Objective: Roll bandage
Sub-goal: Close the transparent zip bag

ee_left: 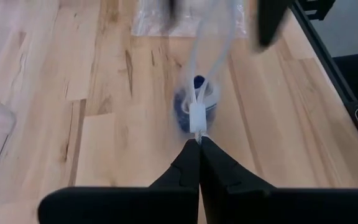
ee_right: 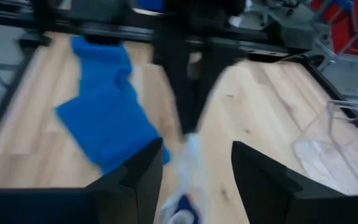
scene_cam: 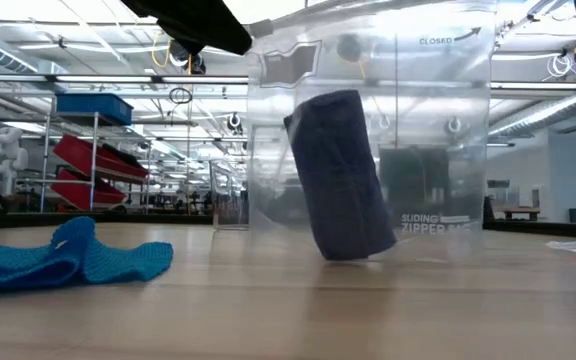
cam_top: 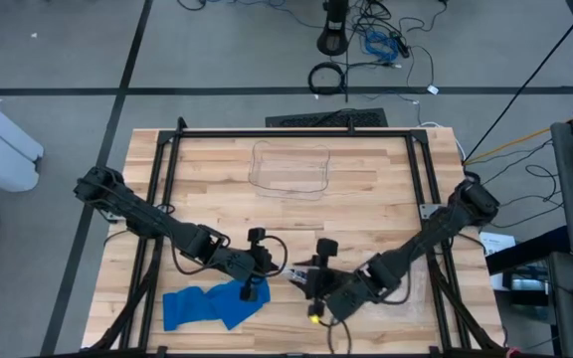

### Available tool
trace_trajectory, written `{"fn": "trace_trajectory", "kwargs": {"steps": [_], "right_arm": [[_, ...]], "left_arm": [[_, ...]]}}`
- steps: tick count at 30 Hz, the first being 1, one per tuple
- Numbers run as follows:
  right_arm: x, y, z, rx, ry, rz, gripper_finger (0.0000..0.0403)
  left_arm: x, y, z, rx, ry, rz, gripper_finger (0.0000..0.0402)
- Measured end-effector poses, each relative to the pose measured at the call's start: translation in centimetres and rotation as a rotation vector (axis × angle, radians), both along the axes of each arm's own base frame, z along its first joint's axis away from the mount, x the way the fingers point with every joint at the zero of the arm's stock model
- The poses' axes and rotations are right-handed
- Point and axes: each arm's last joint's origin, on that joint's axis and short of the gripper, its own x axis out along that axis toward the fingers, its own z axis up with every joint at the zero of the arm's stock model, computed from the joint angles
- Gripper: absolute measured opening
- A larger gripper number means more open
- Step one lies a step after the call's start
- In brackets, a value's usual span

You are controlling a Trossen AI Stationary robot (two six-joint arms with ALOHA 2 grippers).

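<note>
Worktop (cam_top: 217, 169): pale wood, clear tray near far edge.
Left fingers (ee_left: 199, 144): clenched on a white clip, probably steadying the roll.
Right fingers (ee_right: 196, 163): half open, closing.
Bandage (cam_top: 212, 303): blue, crumpled near front edge; small roll (ee_left: 194, 102) between grippers.

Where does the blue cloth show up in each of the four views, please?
High view: blue cloth near the picture's bottom, left of centre.
Low view: far left, lying on the tabletop.
Left wrist view: not in it; the blue there sits inside the clear bag.
Right wrist view: upper left.
Shared landmark: the wooden table, under everything in all four views.
</note>
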Motion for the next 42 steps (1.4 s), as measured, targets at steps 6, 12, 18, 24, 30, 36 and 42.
{"fn": "trace_trajectory", "kwargs": {"steps": [6, 12, 18, 24, 30, 36, 42], "right_arm": [[1.6, -1.8, -0.8, 0.046, 0.059, 0.059, 0.0159], [2.9, -2.4, -2.2, 0.071, 0.097, 0.115, 0.0147], [3.4, -3.0, -2.4, 0.069, 0.088, 0.095, 0.0128], [3.4, -3.0, -2.4, 0.05, 0.092, 0.107, 0.0063], [3.3, -2.8, -2.4, 0.035, 0.098, 0.119, 0.0012], [3.1, -2.7, -2.5, 0.041, 0.105, 0.116, 0.0006], [2.9, -2.5, -2.6, 0.037, 0.122, 0.11, 0.0006]], "left_arm": [[0.0, 0.0, 0.0, -0.009, 0.006, -0.012, 0.0], [0.0, 0.1, 0.0, -0.006, 0.006, -0.012, 0.0], [0.0, 0.1, 0.0, -0.008, 0.007, -0.011, 0.0], [0.0, 0.1, 0.0, 0.012, 0.006, -0.026, 0.0], [0.0, 0.1, 0.0, 0.013, 0.006, -0.027, 0.0], [0.0, 0.1, -0.1, 0.018, 0.016, -0.026, 0.0], [0.0, 0.2, -0.2, 0.021, 0.021, -0.023, 0.0]]}}
